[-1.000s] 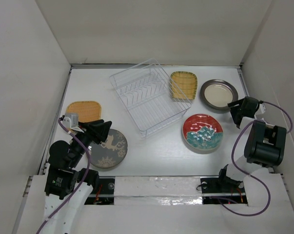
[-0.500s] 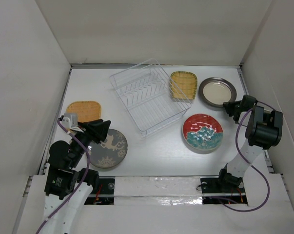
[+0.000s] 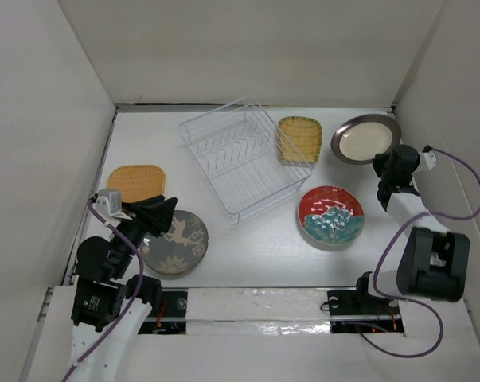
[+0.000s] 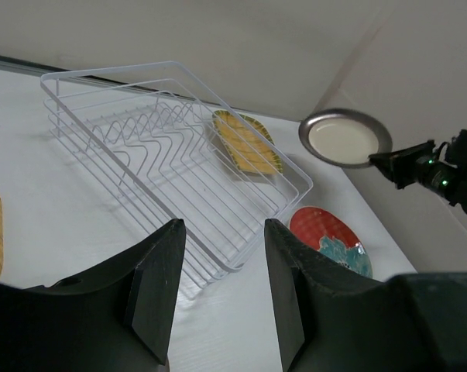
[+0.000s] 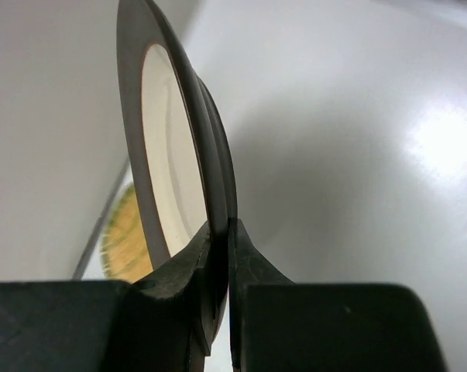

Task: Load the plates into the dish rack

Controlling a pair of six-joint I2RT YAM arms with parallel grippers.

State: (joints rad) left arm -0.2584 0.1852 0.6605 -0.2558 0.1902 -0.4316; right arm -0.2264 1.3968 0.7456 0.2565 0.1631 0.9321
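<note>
So the right gripper (image 5: pixel 221 236) has the metallic brown-grey round plate (image 5: pixel 167 147) pinched by its rim. The two fingers (image 5: pixel 256 271) are squeezed nearly together, with the plate's edge sandwiched between them. In the right wrist view the plate stands almost on edge, cream inside facing left. In the left wrist view it hangs up off the table (image 3: pixel 247 259), near the far right corner.

The left gripper (image 4: pixel 218 283) is partly open with nothing between its fingers. It sits over the far edge of the dark grey horse plate (image 3: pixel 176 243), well above it and not touching it.

The dish rack (image 3: pixel 243 159) sits at an angle in the middle of the table, no plates in its prongs. One woven yellow plate (image 3: pixel 299 139) is right up against the rack's right side. It might be leaning on it, hard to say. The other woven plate (image 3: pixel 136 181) lies flat at the left, and the red-and-teal plate (image 3: pixel 330 216) lies flat to the right of the rack's near end.
</note>
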